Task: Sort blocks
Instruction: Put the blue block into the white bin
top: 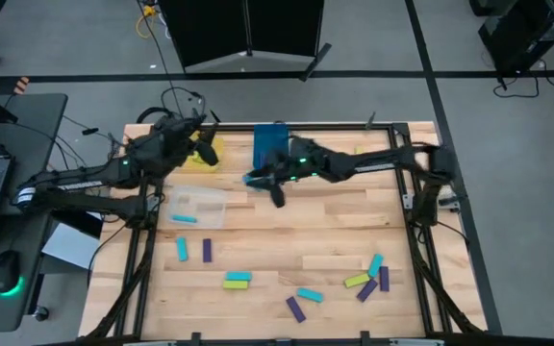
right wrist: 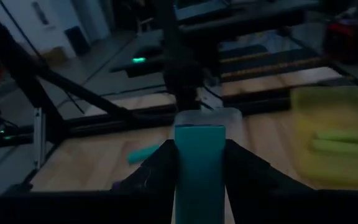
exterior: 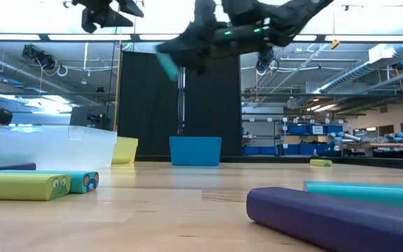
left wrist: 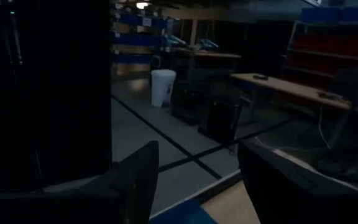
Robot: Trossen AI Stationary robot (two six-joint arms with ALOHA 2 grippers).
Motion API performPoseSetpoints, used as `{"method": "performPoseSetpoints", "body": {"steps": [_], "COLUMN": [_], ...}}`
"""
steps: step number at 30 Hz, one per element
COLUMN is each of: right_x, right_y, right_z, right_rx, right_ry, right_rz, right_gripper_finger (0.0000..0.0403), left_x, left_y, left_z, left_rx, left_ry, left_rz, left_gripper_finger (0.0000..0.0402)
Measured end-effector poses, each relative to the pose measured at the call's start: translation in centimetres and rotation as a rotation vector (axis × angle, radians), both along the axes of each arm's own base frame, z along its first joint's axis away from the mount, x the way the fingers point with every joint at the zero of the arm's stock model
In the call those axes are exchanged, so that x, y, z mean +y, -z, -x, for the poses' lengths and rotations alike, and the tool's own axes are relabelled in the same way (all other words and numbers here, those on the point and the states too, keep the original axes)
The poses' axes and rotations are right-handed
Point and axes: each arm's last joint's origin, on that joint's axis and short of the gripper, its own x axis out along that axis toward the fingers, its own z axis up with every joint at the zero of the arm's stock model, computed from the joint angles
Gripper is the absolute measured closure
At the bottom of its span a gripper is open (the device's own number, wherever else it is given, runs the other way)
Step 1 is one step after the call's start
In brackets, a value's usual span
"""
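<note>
gripping a teal block [right wrist: 199, 163] between its fingers, right pincer [right wrist: 199, 180], raised near blue bin [top: 270, 144]

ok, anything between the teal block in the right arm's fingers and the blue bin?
Nothing visible. The right gripper holds the teal block in the air just in front of the blue bin, with only bare table between them. The left gripper is over the yellow bin.

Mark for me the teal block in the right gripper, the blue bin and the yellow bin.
teal block [right wrist: 199, 163]: right wrist view, middle of its face between the fingers.
blue bin [exterior: 195, 151]: low view, front wall.
yellow bin [right wrist: 334, 102]: right wrist view, far rim.
</note>
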Motion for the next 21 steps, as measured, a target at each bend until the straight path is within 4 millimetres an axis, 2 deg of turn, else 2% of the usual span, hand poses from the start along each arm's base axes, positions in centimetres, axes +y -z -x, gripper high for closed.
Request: {"method": "performPoseSetpoints", "body": {"steps": [7,12,16,21], "right_x": [0.5,0.8,1.6,2.7], "right_y": [1.2,3.7,5.2,7.5], "right_z": [-6.7,-10.6,-12.7,-13.9], "right_rx": [-0.060,-0.035,-0.038,-0.013], "right_ry": [-0.095,-0.144,-0.182,-0.207], "right_rz": [0.018,-0.010,-0.040,-0.048], "right_gripper_finger": [0.0287,0.0287,0.0280,0.0238], "left_x": [-0.4,-0.7,-0.8,-0.8], "left_y": [-0.6,-0.6,-0.7,-0.5], "left_z": [1.5,2.0,2.2,2.1], "left_rx": [-0.020,-0.032,-0.032,-0.013], "left_ry": [0.014,0.032,0.035,0.035], "left_rz": [-0.003,-0.002,-0.002,0.003], "left_gripper_finger": [0.0174,0.0174,0.0174,0.0174]}}
